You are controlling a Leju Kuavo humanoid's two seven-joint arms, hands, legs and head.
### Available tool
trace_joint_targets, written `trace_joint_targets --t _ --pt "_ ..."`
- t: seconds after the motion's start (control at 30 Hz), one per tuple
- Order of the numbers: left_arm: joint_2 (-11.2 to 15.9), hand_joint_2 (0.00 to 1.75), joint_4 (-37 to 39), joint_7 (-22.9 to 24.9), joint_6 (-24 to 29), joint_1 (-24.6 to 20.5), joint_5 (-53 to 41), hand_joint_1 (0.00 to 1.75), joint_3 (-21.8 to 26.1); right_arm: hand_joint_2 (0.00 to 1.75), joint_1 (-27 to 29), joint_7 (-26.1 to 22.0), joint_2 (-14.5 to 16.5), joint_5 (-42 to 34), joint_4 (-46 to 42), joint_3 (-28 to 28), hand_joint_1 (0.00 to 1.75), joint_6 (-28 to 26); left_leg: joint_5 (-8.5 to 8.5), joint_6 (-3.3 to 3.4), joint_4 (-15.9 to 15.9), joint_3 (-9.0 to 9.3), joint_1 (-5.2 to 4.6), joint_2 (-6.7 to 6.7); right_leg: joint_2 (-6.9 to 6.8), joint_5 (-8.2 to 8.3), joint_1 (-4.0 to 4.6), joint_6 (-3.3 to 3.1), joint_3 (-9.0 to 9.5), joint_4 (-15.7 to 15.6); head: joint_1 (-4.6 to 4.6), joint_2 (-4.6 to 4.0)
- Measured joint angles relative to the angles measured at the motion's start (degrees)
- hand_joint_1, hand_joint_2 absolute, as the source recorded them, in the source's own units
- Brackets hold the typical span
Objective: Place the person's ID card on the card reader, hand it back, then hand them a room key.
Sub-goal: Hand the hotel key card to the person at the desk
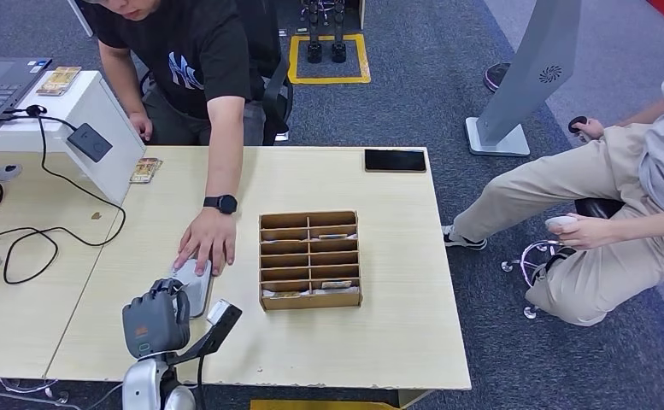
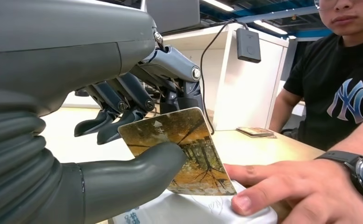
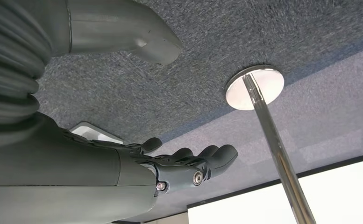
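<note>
My left hand (image 1: 155, 320) is at the table's front left and pinches the ID card (image 2: 188, 151) between thumb and fingers. The card shows an autumn tree picture and a small arrow. It stands tilted, with its lower edge just above or on the white card reader (image 2: 193, 211). The reader (image 1: 195, 287) lies just beyond my hand. A person's hand (image 1: 207, 243) rests on the reader's far end, fingertips (image 2: 245, 201) close beside the card. My right hand (image 3: 188, 163) hangs over the carpet with fingers apart and holds nothing. A wooden divided box (image 1: 309, 259) holds room key cards.
A person in a black shirt (image 1: 193, 51) sits across the table, and another sits at the right (image 1: 619, 222). A black phone (image 1: 395, 160) lies at the far edge. A white stand (image 1: 97, 128) with a black unit, cables and loose cards (image 1: 146, 169) are to the left.
</note>
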Motion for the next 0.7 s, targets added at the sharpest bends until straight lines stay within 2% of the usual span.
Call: trace_joint_targets --t 0.23,0.7 --pt "0.1 1.75 1.6 0.9 0.0 -0.5 2.3 1.75 0.0 1.75 0.0 0.1 0.0 -0.5 0.0 0.0 0.00 0.0 0.00 0.00 0.0 0.03 0.00 -0.01 -0.03 0.00 0.00 0.00 0.02 0.0 0.00 0.00" --pt "-0.3 1.75 7.4 -0.4 0.1 -1.1 2.7 1.75 0.0 1.75 -0.1 0.1 0.0 0.0 0.0 0.0 0.00 0.0 0.00 0.00 0.0 0.04 0.00 -0.02 -0.05 0.00 0.00 0.00 0.05 0.0 -0.01 0.00"
